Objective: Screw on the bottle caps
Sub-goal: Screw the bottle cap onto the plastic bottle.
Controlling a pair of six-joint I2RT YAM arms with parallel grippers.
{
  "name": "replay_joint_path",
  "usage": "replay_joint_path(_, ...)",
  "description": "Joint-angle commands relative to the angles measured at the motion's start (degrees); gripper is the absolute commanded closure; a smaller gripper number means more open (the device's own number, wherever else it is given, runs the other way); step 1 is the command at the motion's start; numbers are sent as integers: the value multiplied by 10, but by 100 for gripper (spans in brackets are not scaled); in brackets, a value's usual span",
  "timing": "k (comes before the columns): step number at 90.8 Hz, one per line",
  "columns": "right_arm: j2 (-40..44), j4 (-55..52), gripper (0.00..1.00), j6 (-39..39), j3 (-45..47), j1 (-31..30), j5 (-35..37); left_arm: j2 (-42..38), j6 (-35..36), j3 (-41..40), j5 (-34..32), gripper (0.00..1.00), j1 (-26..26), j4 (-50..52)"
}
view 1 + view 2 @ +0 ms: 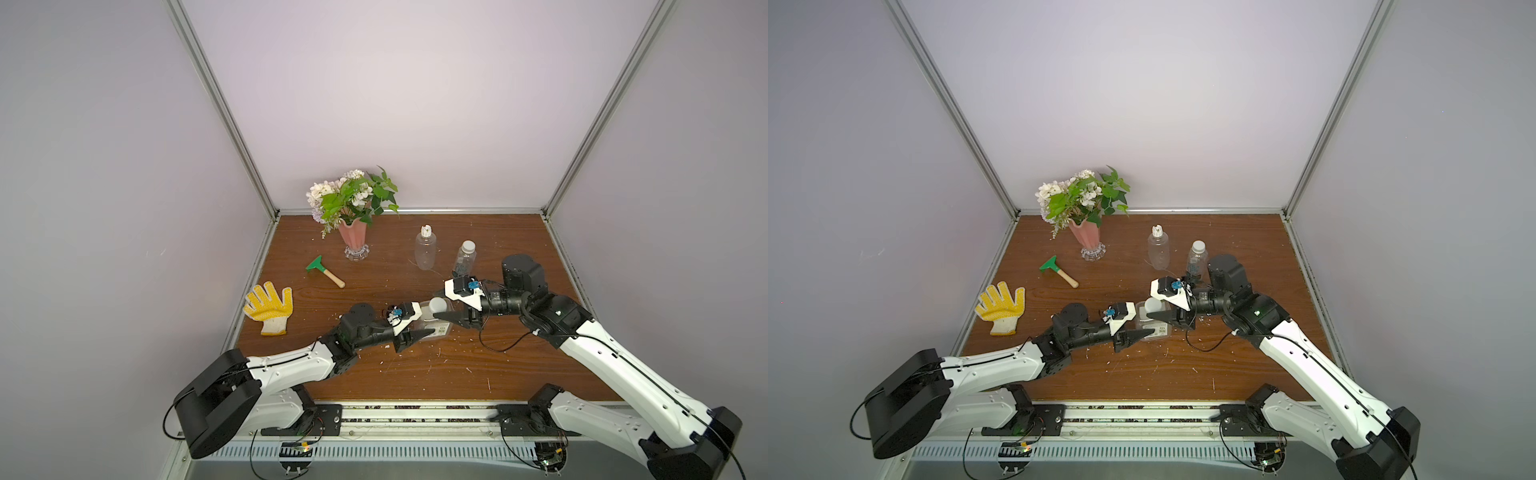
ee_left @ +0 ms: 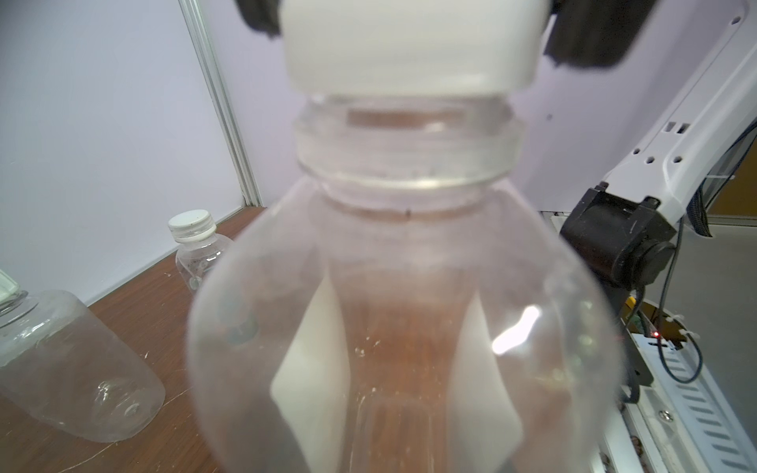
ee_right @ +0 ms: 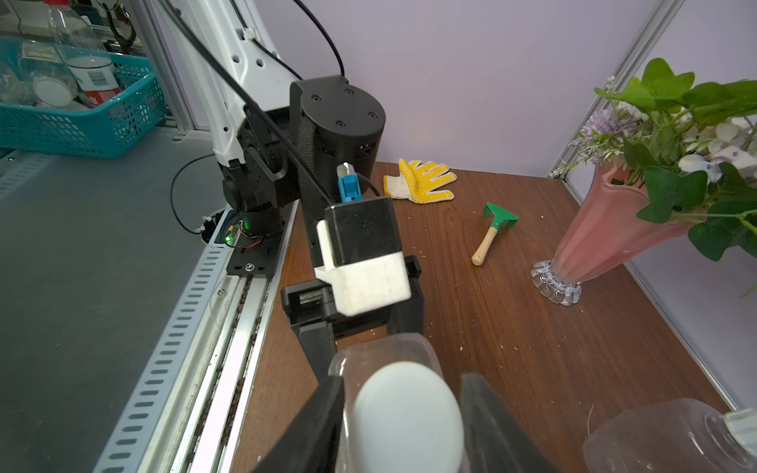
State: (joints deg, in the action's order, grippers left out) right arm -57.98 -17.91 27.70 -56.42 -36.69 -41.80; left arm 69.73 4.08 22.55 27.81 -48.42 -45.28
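On the wooden table (image 1: 415, 374), near its middle, the left gripper (image 1: 424, 325) is part open around the body of the upright square bottle (image 1: 439, 329). The right gripper (image 3: 399, 381) reaches in from the opposite side, its jaws set narrowly either side of the white cap (image 3: 405, 409) that sits on that bottle's neck; whether they actually press on it cannot be told. Farther back, well apart from both grippers, the rounded bottle (image 1: 425, 249) and the slim bottle (image 1: 464, 262) stand close together, each with a cap on top.
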Motion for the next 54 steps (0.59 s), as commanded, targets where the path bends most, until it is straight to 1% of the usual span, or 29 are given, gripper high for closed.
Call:
replay_joint_path(1,0,-3,49,6,2,-1,3,-11,0,1,5,54,-5,-24)
replay_joint_path(21,1,-5,50,7,7,0,1,-11,-1,2,4,54,-5,-26)
replay_joint_path(35,-1,-2,56,3,12,0,-2,-13,-2,0,1,54,-5,-29)
replay_joint_path(54,4,5,59,-8,21,0,2,-13,-5,1,-4,54,-5,-37)
